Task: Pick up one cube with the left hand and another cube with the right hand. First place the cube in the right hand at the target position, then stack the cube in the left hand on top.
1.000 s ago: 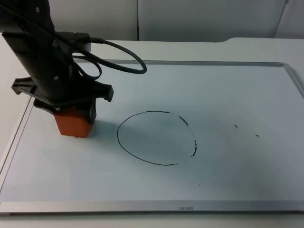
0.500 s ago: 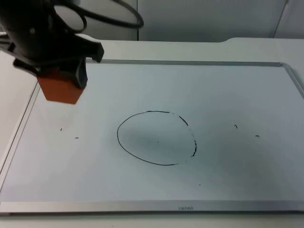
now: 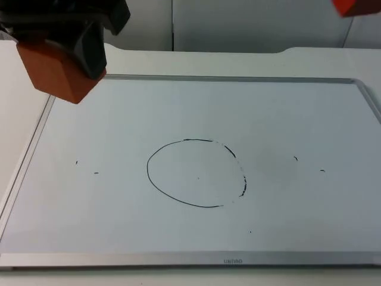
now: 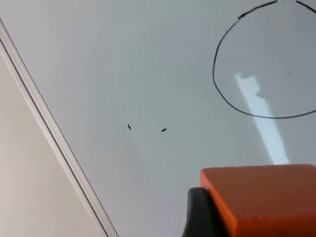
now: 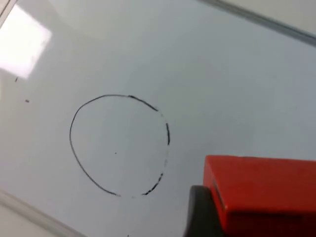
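Two cubes, one orange [image 3: 56, 71] and one red [image 3: 356, 7]; one drawn circle [image 3: 196, 173]; one whiteboard [image 3: 178, 107].

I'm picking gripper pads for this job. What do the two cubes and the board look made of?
Left cube, orange, and right cube, red: matte with softly rounded edges, likely foam or plastic. Board: smooth glossy white, reflecting light, with a metal-looking frame and a pen-drawn circle, so probably a whiteboard.
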Robot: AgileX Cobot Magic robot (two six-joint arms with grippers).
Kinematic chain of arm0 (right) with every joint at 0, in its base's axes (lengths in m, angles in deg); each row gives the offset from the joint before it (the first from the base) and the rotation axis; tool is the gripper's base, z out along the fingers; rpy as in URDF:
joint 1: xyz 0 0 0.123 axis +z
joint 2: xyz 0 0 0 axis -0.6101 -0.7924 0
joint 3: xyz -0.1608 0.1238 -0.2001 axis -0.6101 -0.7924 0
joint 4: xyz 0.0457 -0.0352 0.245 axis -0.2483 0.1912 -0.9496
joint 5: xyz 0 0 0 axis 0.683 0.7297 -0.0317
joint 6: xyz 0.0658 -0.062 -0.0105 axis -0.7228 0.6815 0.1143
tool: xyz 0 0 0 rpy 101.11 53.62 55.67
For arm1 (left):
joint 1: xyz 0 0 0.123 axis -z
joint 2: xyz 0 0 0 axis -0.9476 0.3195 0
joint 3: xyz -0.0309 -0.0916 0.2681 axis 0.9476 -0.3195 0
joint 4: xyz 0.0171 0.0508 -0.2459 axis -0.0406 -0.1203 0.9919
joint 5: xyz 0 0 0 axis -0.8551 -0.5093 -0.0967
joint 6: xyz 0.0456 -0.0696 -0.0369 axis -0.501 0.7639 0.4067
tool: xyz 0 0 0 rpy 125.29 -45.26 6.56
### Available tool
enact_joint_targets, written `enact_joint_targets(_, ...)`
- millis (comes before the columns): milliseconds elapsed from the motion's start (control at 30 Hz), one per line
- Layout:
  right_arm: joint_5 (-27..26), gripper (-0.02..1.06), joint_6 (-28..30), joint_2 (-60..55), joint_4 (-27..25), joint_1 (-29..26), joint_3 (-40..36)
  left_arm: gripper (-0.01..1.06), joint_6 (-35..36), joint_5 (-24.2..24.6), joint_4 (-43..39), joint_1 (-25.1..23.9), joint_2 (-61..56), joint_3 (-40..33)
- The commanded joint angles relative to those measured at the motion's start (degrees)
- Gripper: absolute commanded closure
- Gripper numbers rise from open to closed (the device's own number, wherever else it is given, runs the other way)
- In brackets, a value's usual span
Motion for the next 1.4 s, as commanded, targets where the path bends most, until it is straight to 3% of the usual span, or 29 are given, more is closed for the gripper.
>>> enact_joint_targets(0, 0.03, 1.05, 0.68, -2.72, -0.34, 1.47, 1.06, 1.05, 0.77, 1.24, -0.73, 1.21, -1.2, 0.37)
enact_joint_targets(133, -0.24, 1.05, 0.68, -11.82, -0.34, 6.01, 3.02, 1.05, 1.14, 1.97, -0.73, 3.59, -3.2, 0.37)
enact_joint_targets(433, -1.23, 1.05, 0.68, -24.03, 0.22, 10.3, 5.72, 1.05, 1.82, 2.66, -1.05, 4.55, -3.74, 0.37)
enact_joint_targets(867, -6.91, 1.05, -2.1, -29.87, 3.58, 14.23, 5.72, 1.05, 1.82, 2.0, -1.57, 4.55, -3.74, 0.37)
enact_joint_targets(1367, -12.8, 1.05, -5.11, -34.18, 4.42, 14.23, 5.72, 1.05, 1.82, 0.56, -1.45, 4.55, -3.74, 0.37)
